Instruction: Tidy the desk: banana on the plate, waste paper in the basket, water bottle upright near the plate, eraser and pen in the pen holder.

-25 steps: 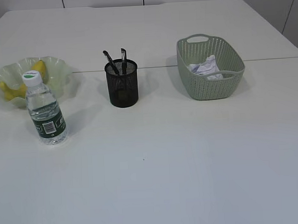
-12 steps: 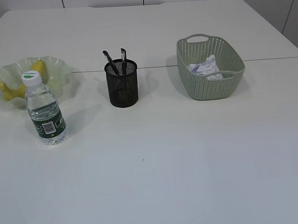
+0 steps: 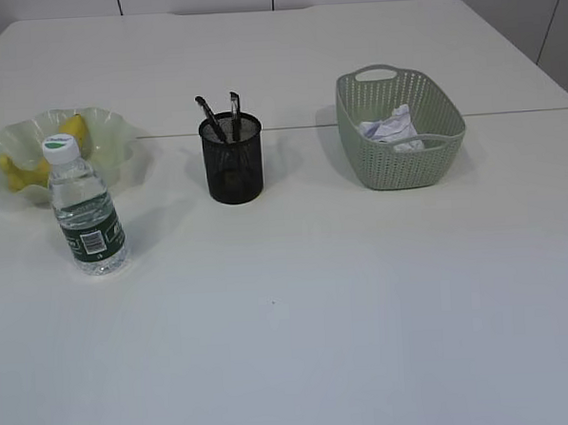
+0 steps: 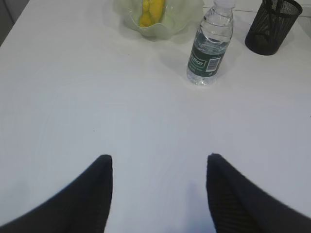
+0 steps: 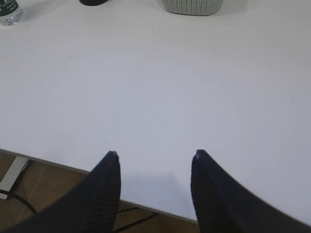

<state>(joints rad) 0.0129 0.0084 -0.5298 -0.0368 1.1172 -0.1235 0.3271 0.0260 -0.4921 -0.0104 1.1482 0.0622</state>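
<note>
The curved yellow banana [image 3: 35, 161] lies in the ruffled pale-green glass plate [image 3: 118, 135] at far left. The clear, upright water bottle [image 3: 84, 209] stands just near it. Crumpled paper [image 3: 391, 131] sits in the sage-green perforated basket [image 3: 405, 163]. Two pens [image 3: 224, 116] stand in the black mesh pen holder [image 3: 233, 163]. The left end effector [image 4: 159, 165] and right end effector [image 5: 154, 160] are spread wide, empty, above the white desk [image 3: 317, 306].

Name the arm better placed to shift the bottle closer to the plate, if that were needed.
Left. Its wrist view shows the bottle upright beside the plate, straight ahead of its open, empty fingers. The right wrist view catches only the bottle's base at its far edge.
</note>
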